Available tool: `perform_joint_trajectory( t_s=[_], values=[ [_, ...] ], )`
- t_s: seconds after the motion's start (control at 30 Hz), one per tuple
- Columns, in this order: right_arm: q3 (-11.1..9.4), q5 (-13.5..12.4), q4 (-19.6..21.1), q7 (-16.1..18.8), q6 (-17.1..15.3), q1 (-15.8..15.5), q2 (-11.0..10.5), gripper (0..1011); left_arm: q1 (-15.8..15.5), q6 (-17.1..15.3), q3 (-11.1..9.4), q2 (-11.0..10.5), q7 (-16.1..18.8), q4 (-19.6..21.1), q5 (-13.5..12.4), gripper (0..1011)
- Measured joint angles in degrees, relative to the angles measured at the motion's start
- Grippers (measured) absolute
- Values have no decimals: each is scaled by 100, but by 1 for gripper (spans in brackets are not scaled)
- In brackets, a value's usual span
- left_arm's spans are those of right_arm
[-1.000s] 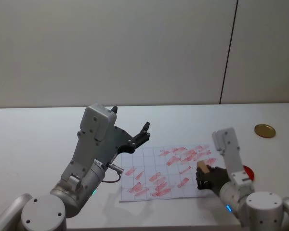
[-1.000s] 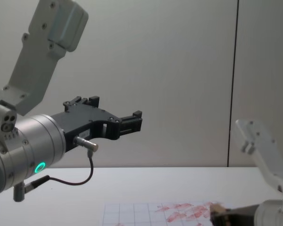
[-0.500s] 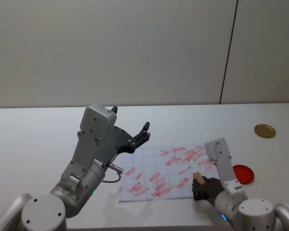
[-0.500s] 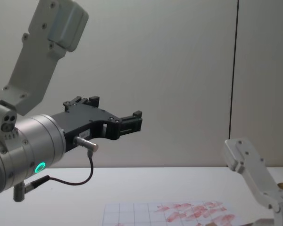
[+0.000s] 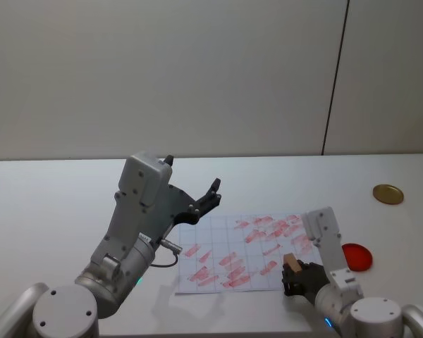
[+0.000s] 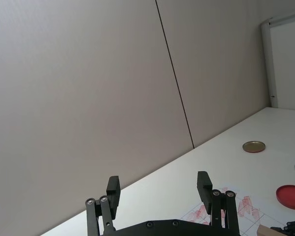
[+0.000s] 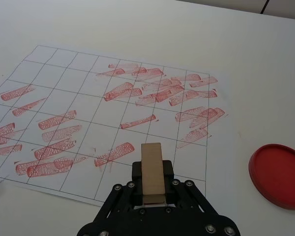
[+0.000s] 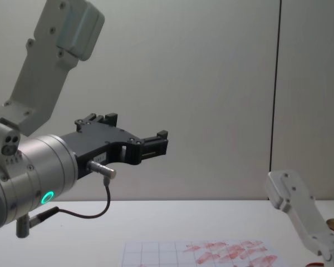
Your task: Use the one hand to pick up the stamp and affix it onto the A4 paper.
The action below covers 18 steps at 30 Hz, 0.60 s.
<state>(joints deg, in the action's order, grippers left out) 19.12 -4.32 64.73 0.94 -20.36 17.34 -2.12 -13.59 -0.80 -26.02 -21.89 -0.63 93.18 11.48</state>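
Right gripper (image 7: 153, 192) clenched on the stamp (image 7: 152, 173), 2 black fingers clamping the tan block. Stamp sits over the A4 paper (image 7: 83, 105) at its near right corner; contact with the sheet unclear. Red disc (image 7: 278, 175) lies near the paper on the table (image 5: 49, 204). Left gripper (image 6: 158, 183) raised near the paper's far left corner, fingers spread, holding nothing.

Robot lab, plain white table (image 5: 49, 193), blank grey panelled wall (image 5: 162, 70) behind

Tan wooden stamp (image 7: 152, 169) gripped in right hand (image 7: 153, 192) — at near edge of red-printed gridded A4 paper (image 7: 83, 101).
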Motion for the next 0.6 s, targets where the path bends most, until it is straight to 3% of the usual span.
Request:
perform_joint_trajectory(
  t_s=[0.6],
  values=[
    [-51,-91,-161,-29,181,7,21,220,0,0,0,0,0,0,0,993]
  ],
)
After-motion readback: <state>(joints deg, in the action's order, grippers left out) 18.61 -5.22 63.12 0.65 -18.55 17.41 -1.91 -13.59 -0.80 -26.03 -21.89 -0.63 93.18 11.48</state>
